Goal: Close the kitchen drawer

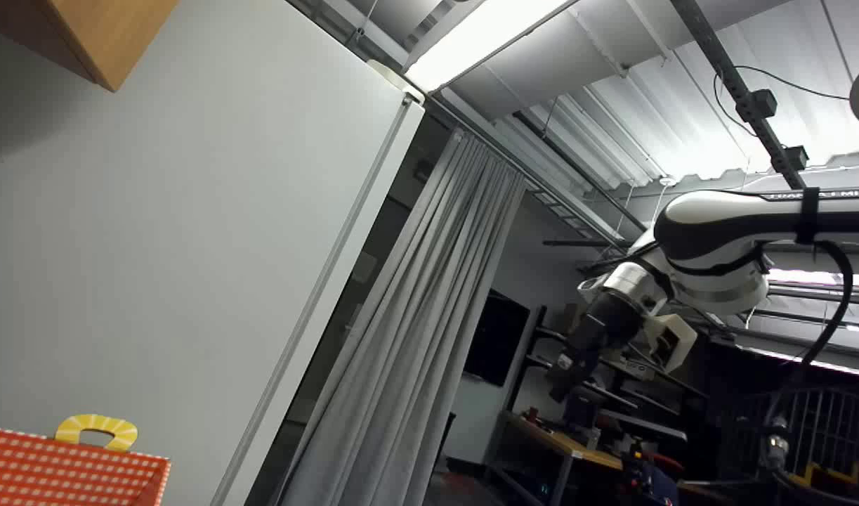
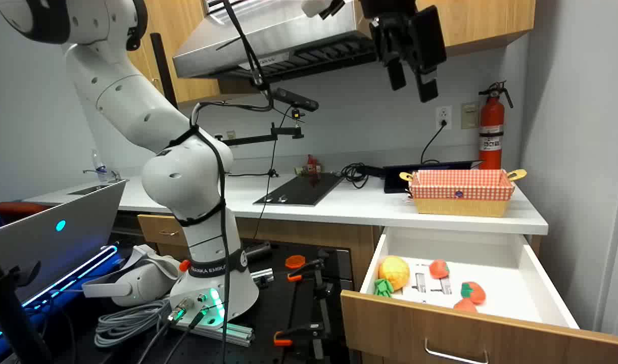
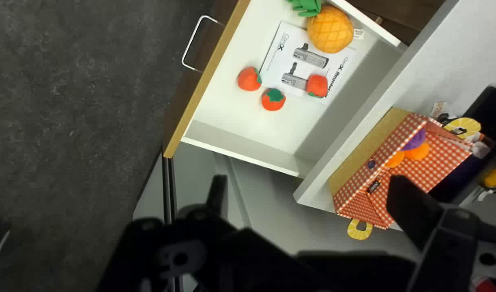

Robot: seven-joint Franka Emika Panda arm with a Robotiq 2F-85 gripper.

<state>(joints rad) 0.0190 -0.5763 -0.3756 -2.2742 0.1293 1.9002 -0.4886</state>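
Observation:
The kitchen drawer [image 2: 483, 326] stands pulled out below the counter, with a wooden front and white inside. It also shows in the wrist view [image 3: 227, 117]. Its metal handle [image 2: 455, 357] is on the front, and shows in the wrist view too [image 3: 187, 46]. My gripper [image 2: 412, 85] is high above the counter and drawer, apart from both. In the wrist view its fingers [image 3: 308, 182] are wide apart with nothing between them. The gripper also shows in an exterior view [image 1: 566, 376], where the drawer is out of view.
The drawer holds a plush pineapple [image 3: 330, 29], three red plush fruits [image 3: 273, 99] and a printed sheet [image 3: 288, 44]. A checkered basket [image 2: 460, 194] stands on the counter [image 2: 339, 212] above it. A range hood [image 2: 288, 40] hangs near the gripper. A wall [image 2: 581, 151] borders the drawer's side.

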